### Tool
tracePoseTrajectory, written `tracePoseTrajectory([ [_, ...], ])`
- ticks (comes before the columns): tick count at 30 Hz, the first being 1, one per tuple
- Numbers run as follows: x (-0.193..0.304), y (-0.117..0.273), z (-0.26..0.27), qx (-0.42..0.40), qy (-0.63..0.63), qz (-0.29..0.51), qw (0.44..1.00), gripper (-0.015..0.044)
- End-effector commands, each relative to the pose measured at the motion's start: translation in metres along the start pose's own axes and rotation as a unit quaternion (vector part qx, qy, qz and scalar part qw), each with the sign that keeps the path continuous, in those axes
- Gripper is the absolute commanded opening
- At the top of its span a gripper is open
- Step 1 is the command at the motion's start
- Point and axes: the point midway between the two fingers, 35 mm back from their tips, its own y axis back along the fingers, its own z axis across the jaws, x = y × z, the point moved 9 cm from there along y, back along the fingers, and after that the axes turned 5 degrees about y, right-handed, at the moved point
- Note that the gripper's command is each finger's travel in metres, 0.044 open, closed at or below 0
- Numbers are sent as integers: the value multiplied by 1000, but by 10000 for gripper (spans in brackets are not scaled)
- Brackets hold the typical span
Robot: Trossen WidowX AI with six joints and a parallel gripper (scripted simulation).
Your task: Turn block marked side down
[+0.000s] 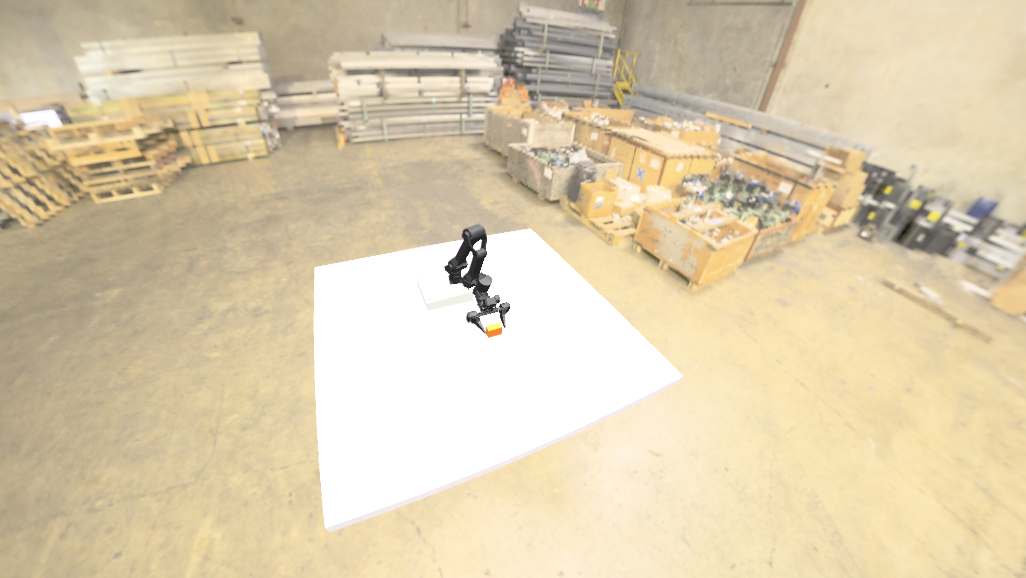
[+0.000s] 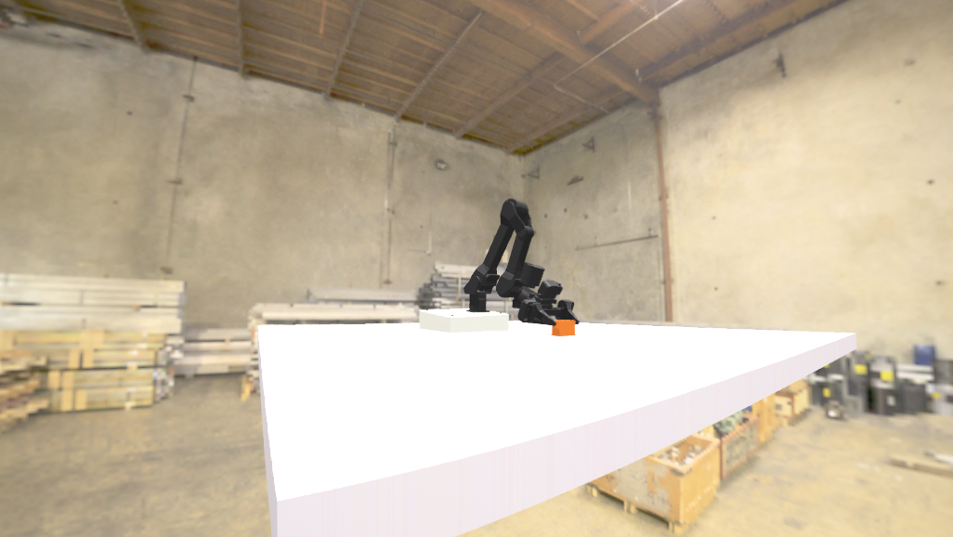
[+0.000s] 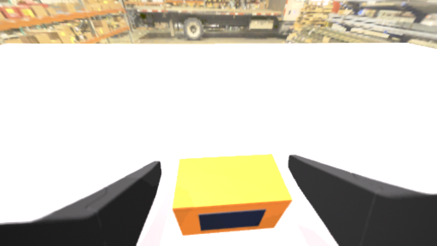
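Observation:
The orange block (image 1: pixel 493 331) (image 2: pixel 563 327) (image 3: pixel 232 181) rests flat on the white table (image 1: pixel 402 402) (image 2: pixel 426 399) (image 3: pixel 218 94). In the wrist view its top face is plain and looks yellow. A dark rectangular mark (image 3: pixel 232 219) shows on the upright side that faces my wrist camera. My gripper (image 1: pixel 494 328) (image 3: pixel 224 160) is open, low over the table, with one finger on each side of the block. In the wrist view there is a gap between the block and each finger. The block's underside is hidden.
The arm stands on a low white base (image 1: pixel 448 296) (image 2: pixel 463 321) behind the block. The table's near edge (image 2: pixel 567 453) is well in front of the block. Crates (image 1: pixel 692 244) and stacked beams stand on the floor beyond the table.

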Motion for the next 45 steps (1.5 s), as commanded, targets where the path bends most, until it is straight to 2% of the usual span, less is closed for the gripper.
tracePoseTrajectory([
  [1, 0, 0, 0, 1, 3, 1, 1000, 440],
  [30, 0, -1, 0, 1, 3, 3, 1000, 440],
  [38, -33, -20, 5, -13, 5, 116, 993, 440],
  [43, -67, -8, 2, -19, 4, 193, 981, 440],
  [45, -84, -2, 0, -21, -3, 194, 981, 440],
])
